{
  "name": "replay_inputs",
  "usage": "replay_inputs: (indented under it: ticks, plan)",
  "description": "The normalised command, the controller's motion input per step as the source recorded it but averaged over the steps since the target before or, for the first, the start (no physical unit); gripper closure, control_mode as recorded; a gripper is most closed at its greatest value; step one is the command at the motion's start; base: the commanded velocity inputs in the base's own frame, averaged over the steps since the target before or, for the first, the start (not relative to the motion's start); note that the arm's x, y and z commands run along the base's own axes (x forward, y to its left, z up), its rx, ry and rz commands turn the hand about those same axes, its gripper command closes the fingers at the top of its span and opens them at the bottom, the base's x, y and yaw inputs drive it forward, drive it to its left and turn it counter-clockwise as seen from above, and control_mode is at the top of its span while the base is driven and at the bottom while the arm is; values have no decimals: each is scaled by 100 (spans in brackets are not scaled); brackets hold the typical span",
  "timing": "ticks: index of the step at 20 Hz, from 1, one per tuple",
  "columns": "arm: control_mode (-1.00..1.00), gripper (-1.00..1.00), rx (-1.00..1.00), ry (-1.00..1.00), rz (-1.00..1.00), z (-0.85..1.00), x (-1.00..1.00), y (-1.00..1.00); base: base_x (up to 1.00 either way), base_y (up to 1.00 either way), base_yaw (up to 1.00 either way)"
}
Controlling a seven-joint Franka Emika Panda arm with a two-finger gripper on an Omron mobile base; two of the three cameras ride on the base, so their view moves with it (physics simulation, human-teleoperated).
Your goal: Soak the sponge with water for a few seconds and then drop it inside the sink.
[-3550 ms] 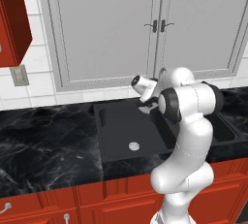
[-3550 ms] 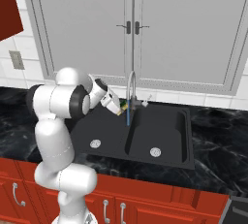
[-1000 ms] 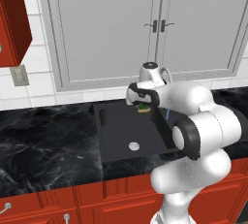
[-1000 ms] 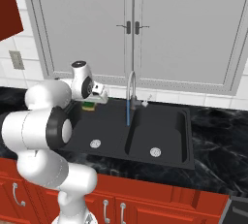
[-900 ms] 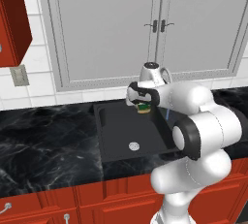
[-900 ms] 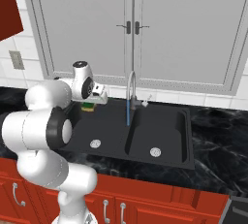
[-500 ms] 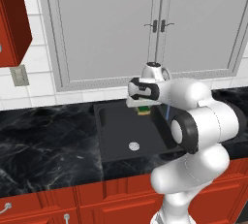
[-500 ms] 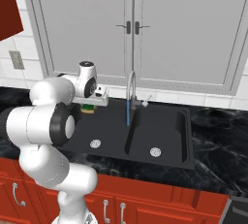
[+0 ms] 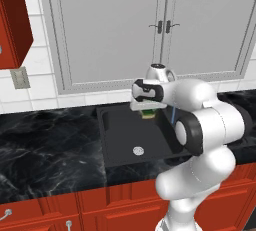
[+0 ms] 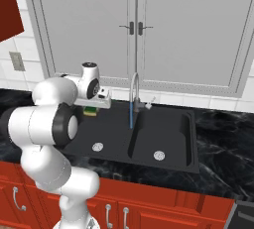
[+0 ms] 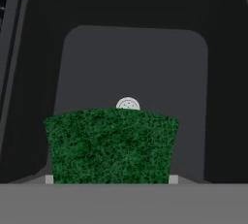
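There is one sponge (image 9: 147,114), one stream of water (image 10: 131,115), and one sink (image 10: 186,139) with two basins and two round silver drains. One curved silver faucet (image 10: 134,90) stands at the far edge of the sink, between the basins. Behind it are two grey cabinet doors (image 10: 89,29), and one red cabinet (image 9: 12,20) hangs at the far left.

The sponge is small and rectangular, with a yellow body and a dark green rough layer. In the hand view the green layer (image 11: 111,145) faces the camera and partly covers the drain (image 11: 128,104) of the basin below.

The gripper (image 9: 148,108) is clenched on the sponge and holds it in the air above the far part of the left basin, not touching the sink. The water is a thin, straight blue line that falls from the faucet to the divider between the basins; it is to the right of the sponge and does not touch it.

Compared with 3.5 seconds ago, when the sponge was close to the faucet and the stream, the gripper has carried it to the left. In the last second the hand moved only a little, and the grasp stayed the same.
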Motion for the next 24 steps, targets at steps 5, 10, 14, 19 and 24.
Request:
replay_inputs:
  ticks: [5,10,14,19,24]
  plan:
    - [-100,100,0,0,0,-36,0,8,0,0,0]
    - [-100,100,0,0,0,-49,0,12,0,0,0]
    - [-100,100,0,0,0,-61,0,12,0,0,0]
    - [-100,100,0,0,0,-42,0,3,0,0,0]
    - [-100,100,-1,0,0,-24,0,0,0,0,0]
